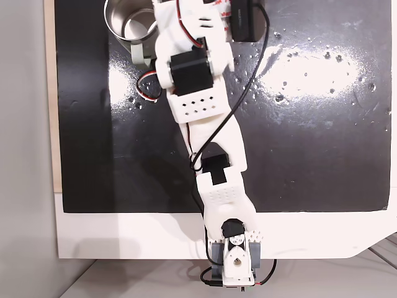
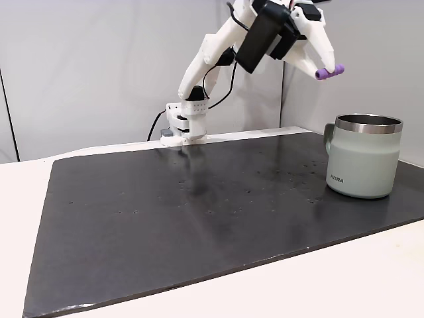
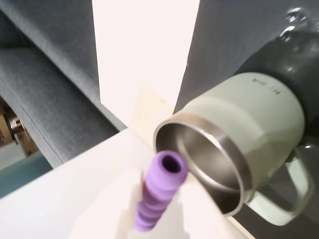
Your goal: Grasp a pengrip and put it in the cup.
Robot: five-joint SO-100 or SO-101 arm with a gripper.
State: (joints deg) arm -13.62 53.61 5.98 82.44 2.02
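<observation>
**Op:** Pengrip is in the gripper, fingers clamped on it, up in the air. Side fixed view puts it above the cup and a bit left of the rim, nothing touching.

**Eng:** So the grasp is done?

**Op:** I'd say yes. We're in the carry, close to the drop. In the wrist view the pengrip overlaps the near edge of the cup's steel mouth, but that view is steep and blurred, so I won't trust it for alignment.

**Eng:** Top-down camera?

**Op:** Arm covers most of it. I only get part of the cup at the top edge, with the arm's end over its right side. Pengrip hidden there.

**Eng:** Orientation?

**Op:** Long axis runs roughly level in the side view, one end poking right toward the cup side and tipped slightly up. In the wrist view I'm looking down its open bore, ribs stacking back toward the fingers. It's held around its middle, both ends sticking out.

**Eng:** Next move?

**Op:** My read: shift right in the side view until it sits over the opening, maybe lower toward the rim, then spread the fingers. It's small and looks soft, so it could cling to a finger or bounce off the rim if released off-centre. I'd centre first.
</observation>
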